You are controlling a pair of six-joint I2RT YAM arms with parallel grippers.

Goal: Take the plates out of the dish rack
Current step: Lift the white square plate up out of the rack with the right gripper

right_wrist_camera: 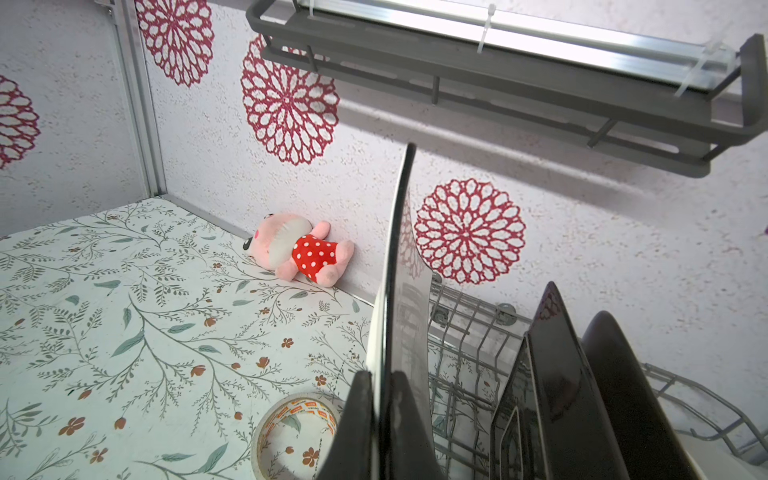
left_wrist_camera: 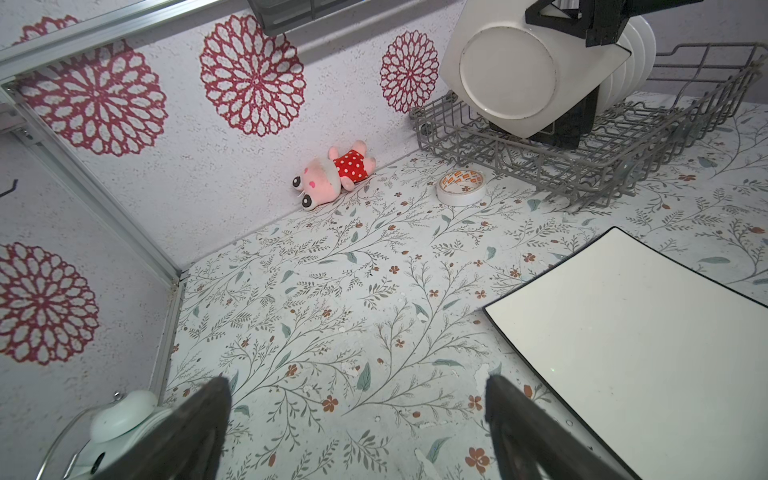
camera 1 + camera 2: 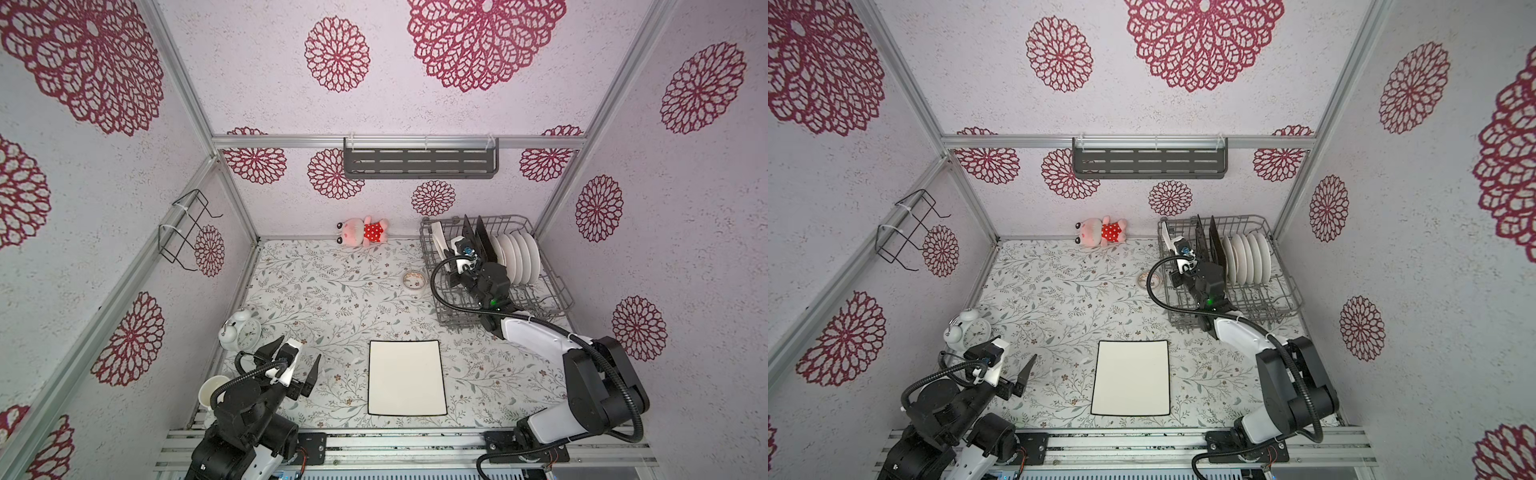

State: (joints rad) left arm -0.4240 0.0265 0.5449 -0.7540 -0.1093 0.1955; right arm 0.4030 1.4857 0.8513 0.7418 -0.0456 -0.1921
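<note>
Beside the dish rack (image 2: 536,166), a tape roll (image 2: 460,198) bears illegible orange print.

Nothing can be read with certainty. The tape roll (image 2: 461,187) on the desk has orange printed lettering around its inner core, too small to make out. The alarm clock (image 3: 240,334) dial numerals are blurred.
</note>
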